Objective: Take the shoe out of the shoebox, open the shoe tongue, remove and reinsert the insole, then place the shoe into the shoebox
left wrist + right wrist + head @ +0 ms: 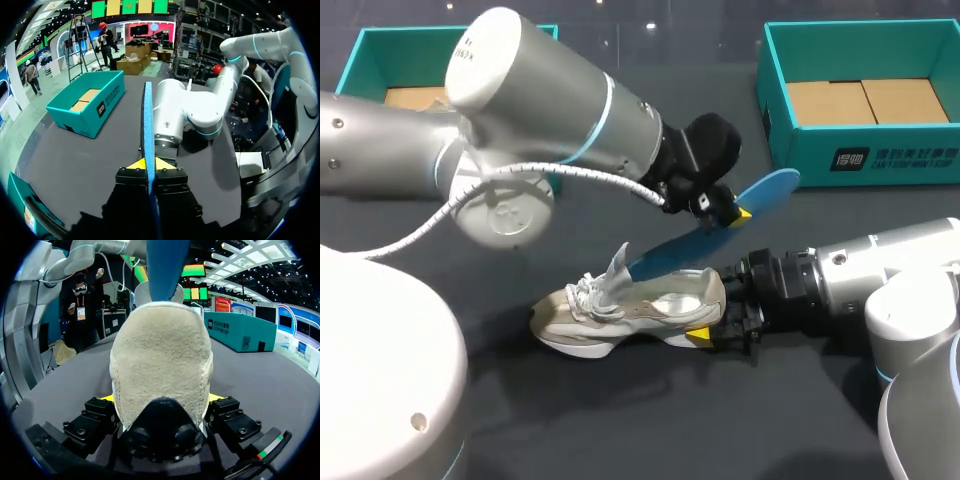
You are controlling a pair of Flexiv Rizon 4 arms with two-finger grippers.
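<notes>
Dark table point(620, 430) carries the shoe point(620, 315), out of its shoebox point(860, 100). My right fingers point(700, 337) clamp its heel; my left fingers point(740, 213) pinch the blue insole point(670, 255), tip at the opening. I judge reinsertion and boxing remain.

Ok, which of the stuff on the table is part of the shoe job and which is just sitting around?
In the job:
shoe, heel held by the right gripper
blue insole, held by the left gripper
teal shoebox, far right

Just lying about:
second teal box, far left, though I cannot tell which of the two takes the shoe
</notes>
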